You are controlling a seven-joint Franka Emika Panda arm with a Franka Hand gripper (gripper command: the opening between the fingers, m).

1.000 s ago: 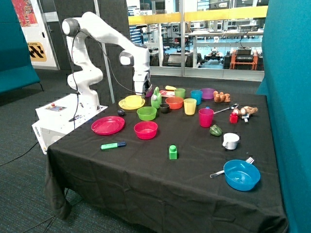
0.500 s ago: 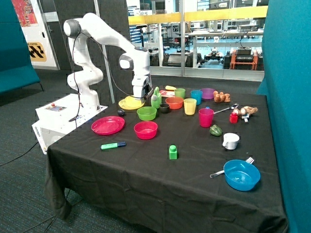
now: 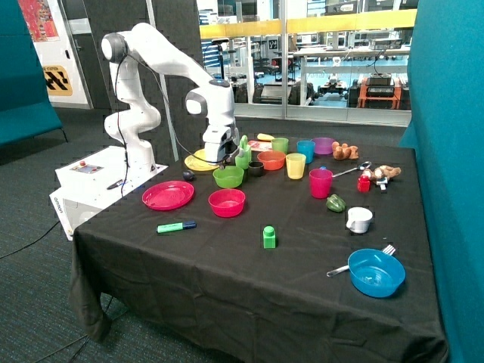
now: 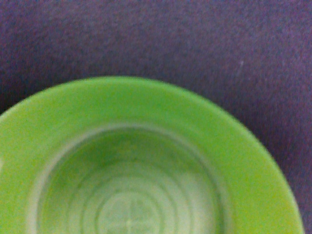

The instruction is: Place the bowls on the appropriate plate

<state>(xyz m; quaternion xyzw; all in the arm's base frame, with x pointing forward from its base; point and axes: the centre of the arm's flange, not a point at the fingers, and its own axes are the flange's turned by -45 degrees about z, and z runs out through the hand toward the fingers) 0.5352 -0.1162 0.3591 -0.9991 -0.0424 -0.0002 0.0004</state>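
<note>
A table draped in a black cloth (image 3: 227, 280) stands on dark grey carpet (image 3: 30, 302) in an open workspace. Teal fabric partition panels (image 3: 446, 151) flank it on both sides. Behind, a glass wall (image 3: 340, 68) crossed by a yellow band (image 3: 302, 24) reveals a brightly lit workshop crowded with benches and equipment.

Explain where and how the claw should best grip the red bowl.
Probably by the rim, from straight above, straddling the thin wall. The red bowl sits upright and open beside the red plate, and the side towards the table's front edge has nothing close by. The claw hangs low at the green bowl.
</note>
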